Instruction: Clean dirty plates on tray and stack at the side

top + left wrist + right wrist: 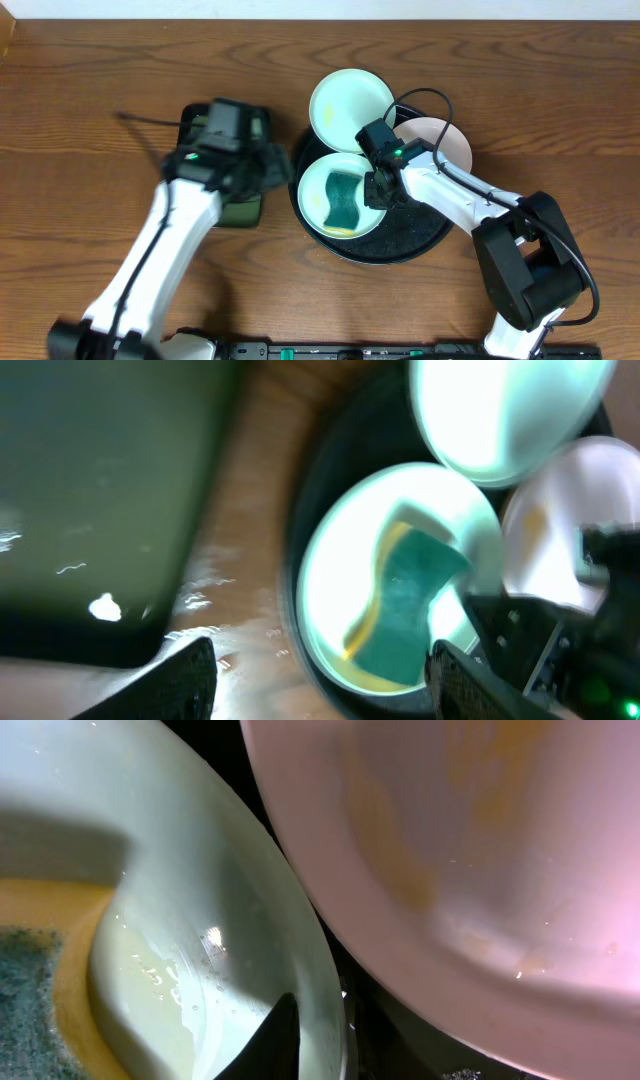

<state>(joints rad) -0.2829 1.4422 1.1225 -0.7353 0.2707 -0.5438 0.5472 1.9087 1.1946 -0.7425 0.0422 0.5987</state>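
Observation:
The large round black tray (412, 236) holds three plates. A mint plate (352, 105) lies at its far edge and a pink plate (440, 140) with yellowish smears at its right. A second mint plate (318, 190) at the front left holds a green-and-yellow sponge (344, 200). My right gripper (380, 187) is shut on this plate's right rim; in the right wrist view one finger (280, 1040) lies inside the rim (200, 870) and the other just outside it. My left gripper (276, 170) is open and empty, just left of the tray (300, 500), its fingers (325, 685) spread wide.
A smaller rectangular black tray with green inside (240, 212) lies on the wooden table under the left arm and shows at the left of the left wrist view (100, 490). The right arm's black cable loops over the pink plate.

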